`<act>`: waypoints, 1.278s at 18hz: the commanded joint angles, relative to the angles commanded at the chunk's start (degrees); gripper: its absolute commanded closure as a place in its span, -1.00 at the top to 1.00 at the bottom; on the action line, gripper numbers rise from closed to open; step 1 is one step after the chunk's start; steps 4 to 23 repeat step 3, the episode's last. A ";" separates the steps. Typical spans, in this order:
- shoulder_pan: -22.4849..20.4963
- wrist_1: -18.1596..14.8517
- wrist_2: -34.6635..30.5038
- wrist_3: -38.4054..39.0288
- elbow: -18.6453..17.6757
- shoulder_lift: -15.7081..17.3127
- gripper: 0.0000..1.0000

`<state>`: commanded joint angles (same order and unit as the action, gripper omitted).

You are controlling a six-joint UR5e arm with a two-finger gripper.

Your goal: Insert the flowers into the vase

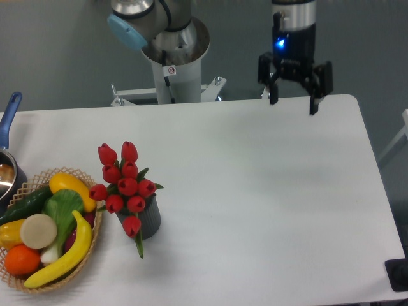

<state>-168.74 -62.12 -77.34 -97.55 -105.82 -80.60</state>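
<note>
A bunch of red tulips, the flowers [124,183], stands with its stems in the small dark grey vase [148,220] at the left of the white table. One bloom and a green leaf droop over the vase's front. My gripper [293,106] hangs high over the table's far right edge, well away from the vase. It is open, fingers pointing down, with nothing between them.
A wicker basket [94,242] of fruit and vegetables sits just left of the vase. A blue-handled pot [7,141] is at the left edge. The arm's base column [172,60] rises behind the table's far edge.
</note>
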 joint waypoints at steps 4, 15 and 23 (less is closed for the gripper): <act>-2.99 -3.70 0.26 -0.98 -0.09 1.41 1.00; -2.99 -3.70 0.26 -0.98 -0.09 1.41 1.00; -2.99 -3.70 0.26 -0.98 -0.09 1.41 1.00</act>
